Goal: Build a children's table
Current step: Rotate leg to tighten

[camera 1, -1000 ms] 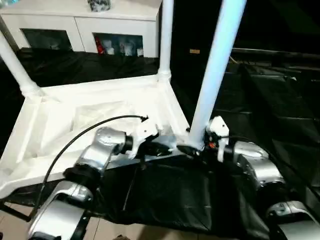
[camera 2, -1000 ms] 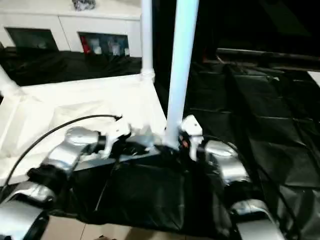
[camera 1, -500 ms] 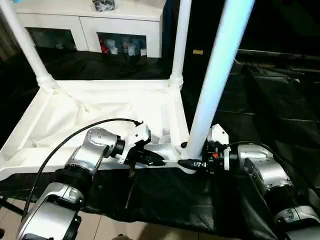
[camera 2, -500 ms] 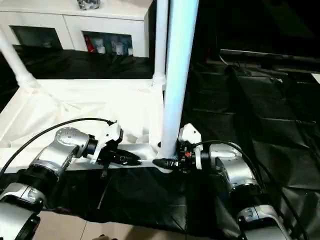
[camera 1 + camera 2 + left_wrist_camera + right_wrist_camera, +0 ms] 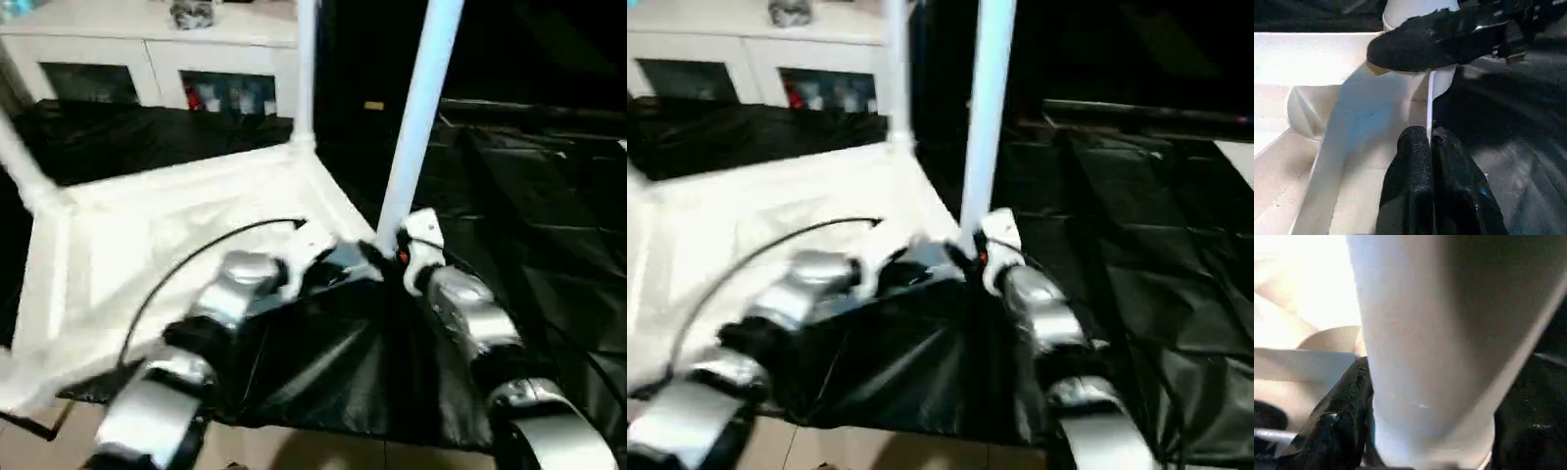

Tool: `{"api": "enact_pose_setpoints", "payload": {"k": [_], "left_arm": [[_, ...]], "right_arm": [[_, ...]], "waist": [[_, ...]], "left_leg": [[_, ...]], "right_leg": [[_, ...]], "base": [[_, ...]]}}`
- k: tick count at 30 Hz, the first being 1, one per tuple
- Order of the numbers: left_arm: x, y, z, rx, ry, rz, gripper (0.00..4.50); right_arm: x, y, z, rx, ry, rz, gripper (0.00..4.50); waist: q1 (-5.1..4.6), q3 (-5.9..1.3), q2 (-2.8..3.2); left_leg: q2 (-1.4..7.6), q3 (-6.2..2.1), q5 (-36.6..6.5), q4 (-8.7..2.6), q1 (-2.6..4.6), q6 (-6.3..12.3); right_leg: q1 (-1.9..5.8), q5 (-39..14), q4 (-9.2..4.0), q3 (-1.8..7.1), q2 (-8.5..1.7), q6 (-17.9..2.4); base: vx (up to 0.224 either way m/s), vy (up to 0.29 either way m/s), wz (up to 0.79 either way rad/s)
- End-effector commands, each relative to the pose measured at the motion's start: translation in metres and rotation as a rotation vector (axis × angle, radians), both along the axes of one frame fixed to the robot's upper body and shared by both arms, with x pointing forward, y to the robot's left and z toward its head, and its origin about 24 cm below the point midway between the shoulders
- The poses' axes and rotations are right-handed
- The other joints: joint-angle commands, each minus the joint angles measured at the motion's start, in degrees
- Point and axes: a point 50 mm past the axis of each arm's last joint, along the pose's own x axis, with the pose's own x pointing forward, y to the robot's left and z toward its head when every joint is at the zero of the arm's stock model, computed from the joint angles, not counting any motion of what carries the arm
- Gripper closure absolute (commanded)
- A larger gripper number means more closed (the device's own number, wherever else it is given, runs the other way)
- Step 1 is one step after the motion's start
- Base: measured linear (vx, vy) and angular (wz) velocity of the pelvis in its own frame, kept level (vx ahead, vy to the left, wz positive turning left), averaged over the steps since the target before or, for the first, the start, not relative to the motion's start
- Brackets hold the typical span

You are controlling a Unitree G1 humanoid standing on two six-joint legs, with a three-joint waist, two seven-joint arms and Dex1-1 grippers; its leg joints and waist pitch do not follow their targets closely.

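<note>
1. The table top lies upside down on the black-covered worktop, with a leg standing at its far left corner.
2. The left gripper has its jaws clenched on the thin near rim of the top.
3. The near leg stands upright in the near right corner socket, with its long axis vertical.
4. The right gripper grasps this leg at its base, one finger on each side, and the left arm is the nearer one.
</note>
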Motion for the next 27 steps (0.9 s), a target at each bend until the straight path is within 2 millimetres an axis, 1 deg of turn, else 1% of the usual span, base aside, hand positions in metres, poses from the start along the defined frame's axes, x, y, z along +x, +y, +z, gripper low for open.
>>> {"api": "enact_pose_setpoints", "payload": {"k": [1,2,4,6,8,10,11,13,14,15,16,17,18,19,20,21,23,24,25,26,27], "left_arm": [[0.001,-0.028,0.012,-0.058,-0.059,-0.02,4.5],[0.0,-0.029,0.011,-0.06,-0.059,-0.026,4.5],[0.0,-0.029,0.011,-0.059,-0.06,-0.024,4.5],[-0.003,-0.023,0.01,-0.064,-0.07,-0.09,4.5],[-0.007,-0.015,0.008,-0.061,-0.054,-0.138,4.5],[-0.007,-0.013,0.007,-0.059,-0.054,-0.151,4.5],[-0.01,-0.007,0.006,-0.054,-0.038,-0.189,4.5],[-0.013,0.003,0.004,-0.042,-0.009,-0.234,4.5],[-0.014,0.006,0.003,-0.037,-0.001,-0.245,4.5],[-0.015,0.01,0.003,-0.034,0.006,-0.265,4.5],[-0.015,0.01,0.003,-0.034,0.006,-0.265,4.5],[-0.015,0.012,0.003,-0.032,0.011,-0.279,4.5],[-0.016,0.016,0.004,-0.033,0.02,-0.303,4.5],[-0.017,0.018,0.005,-0.034,0.025,-0.314,4.5],[-0.017,0.02,0.005,-0.036,0.028,-0.321,4.5],[-0.017,0.023,0.007,-0.039,0.037,-0.334,4.5],[-0.018,0.029,0.008,-0.04,0.056,-0.358,4.5],[-0.019,0.032,0.009,-0.041,0.065,-0.375,4.5],[-0.019,0.032,0.009,-0.041,0.065,-0.375,4.5],[-0.02,0.035,0.009,-0.045,0.081,-0.399,4.5],[-0.022,0.038,0.01,-0.046,0.093,-0.42,4.5]], "right_arm": [[-0.019,0.043,-0.026,-0.018,0.106,0.156,1.18],[-0.019,0.044,-0.025,-0.004,0.101,0.153,1.04],[-0.018,0.045,-0.025,0.003,0.099,0.145,0.94],[-0.015,0.04,-0.019,0.059,0.086,0.168,0.69],[-0.014,0.032,-0.015,0.053,0.056,0.206,0.54],[-0.014,0.029,-0.014,0.055,0.05,0.219,0.54],[-0.016,0.023,-0.012,0.056,0.038,0.27,0.54],[-0.021,0.014,-0.01,0.046,0.027,0.369,0.54],[-0.022,0.011,-0.01,0.042,0.027,0.4,0.54],[-0.026,0.008,-0.009,0.043,0.031,0.455,0.54],[-0.026,0.008,-0.009,0.043,0.031,0.455,0.54],[-0.028,0.007,-0.009,0.045,0.034,0.49,0.54],[-0.033,0.002,-0.008,0.044,0.043,0.553,0.54],[-0.036,0.0,-0.008,0.044,0.053,0.589,0.54],[-0.038,-0.002,-0.008,0.043,0.061,0.613,0.54],[-0.042,-0.007,-0.008,0.047,0.074,0.66,0.54],[-0.048,-0.014,-0.005,0.058,0.093,0.729,0.54],[-0.05,-0.017,-0.004,0.058,0.1,0.757,0.54],[-0.05,-0.017,-0.004,0.058,0.1,0.757,0.54],[-0.052,-0.02,-0.003,0.051,0.111,0.788,0.54],[-0.054,-0.022,-0.002,0.042,0.118,0.813,0.54]], "waist": [[-0.14,-2.69,-0.6],[-0.13,-2.67,-0.61],[-0.18,-2.65,-0.59],[-0.16,-2.7,-0.69],[-0.14,-2.76,-0.64],[-0.11,-2.86,-0.67],[-0.09,-2.89,-0.71],[0.14,-2.95,-0.73],[0.31,-3.14,-0.7],[0.47,-3.16,-0.68],[0.59,-3.21,-0.67],[0.6,-3.33,-0.61],[0.59,-3.43,-0.73],[0.77,-3.51,-0.71],[0.96,-3.45,-0.72],[1.12,-3.42,-0.67],[1.42,-3.44,-0.7],[1.61,-3.35,-0.57],[1.63,-3.31,-0.64],[1.74,-3.24,-0.67],[1.8,-3.14,-0.55]], "left_leg": [[1.1,-0.93,-20.01,-3.86,0.71,1.16],[1.09,-0.94,-19.89,-3.94,0.54,1.43],[1.15,-0.95,-20.15,-3.98,0.54,1.57],[1.11,-0.95,-20.31,-3.96,0.52,1.83],[1.23,-0.97,-19.39,-4.0,0.34,2.06],[1.28,-0.89,-18.6,-3.93,0.27,2.38],[1.28,-0.81,-17.83,-3.88,0.22,2.71],[1.37,-0.72,-17.47,-3.74,0.19,3.45],[1.45,-0.62,-15.72,-3.62,0.04,3.89],[1.48,-0.46,-13.98,-3.53,-0.05,4.45],[1.53,-0.41,-13.18,-3.38,-0.01,4.68],[1.62,-0.36,-11.85,-3.26,-0.05,5.05],[1.48,-0.34,-10.63,-3.12,-0.27,5.49],[1.49,-0.36,-10.23,-3.01,-0.19,5.89],[1.58,-0.19,-10.19,-2.88,-0.06,6.63],[1.56,-0.23,-10.15,-2.96,-0.11,6.84],[1.66,-0.22,-10.41,-2.88,0.01,7.1],[1.76,-0.22,-10.87,-2.96,0.11,6.8],[1.77,-0.22,-11.29,-3.02,0.1,6.58],[1.76,-0.27,-12.09,-3.12,0.16,5.96],[1.78,-0.28,-12.98,-3.22,0.25,5.34]], "right_leg": [[1.37,-25.09,-5.28,1.82,-2.91,-8.57],[1.51,-24.67,-5.26,1.81,-2.85,-8.58],[1.48,-24.25,-5.16,1.81,-2.82,-8.77],[1.57,-24.78,-5.23,1.82,-2.89,-8.61],[1.69,-23.32,-5.03,1.9,-2.95,-8.95],[1.82,-21.28,-4.77,1.95,-2.94,-9.62],[1.9,-19.94,-4.61,1.94,-2.87,-10.23],[2.01,-19.39,-4.57,1.94,-2.98,-10.66],[2.28,-16.87,-4.17,1.95,-2.96,-11.36],[2.39,-13.96,-3.85,1.87,-2.75,-12.07],[2.38,-12.56,-3.64,1.88,-2.71,-12.57],[2.41,-9.58,-3.2,1.89,-2.65,-13.68],[2.65,-7.44,-2.85,1.78,-2.55,-14.44],[2.75,-6.53,-2.77,1.74,-2.54,-14.68],[2.53,-5.48,-2.7,1.83,-2.53,-15.31],[2.65,-5.78,-2.7,1.78,-2.55,-15.28],[2.63,-6.09,-2.66,1.83,-2.6,-15.51],[2.48,-7.03,-2.79,1.84,-2.66,-15.48],[2.47,-7.71,-2.84,1.84,-2.65,-15.33],[2.48,-9.33,-3.0,1.84,-2.73,-15.06],[2.4,-11.16,-3.23,1.86,-2.78,-14.67]], "base": [[0.0,0.0,0.0],[0.0,0.0,0.0],[0.0,0.0,0.0],[0.0,0.0,0.0],[0.0,0.0,0.0],[0.0,0.0,0.0],[0.0,0.0,0.0],[0.0,0.0,0.0],[0.0,0.0,0.0],[0.0,0.0,0.0],[0.0,0.0,0.0],[0.0,0.0,0.0],[0.0,0.0,0.0],[0.0,0.0,0.0],[0.0,0.0,0.0],[0.0,0.0,0.0],[0.0,0.0,0.0],[0.0,0.0,0.0],[0.0,0.0,0.0],[0.0,0.0,0.0],[0.0,0.0,0.0]]}}
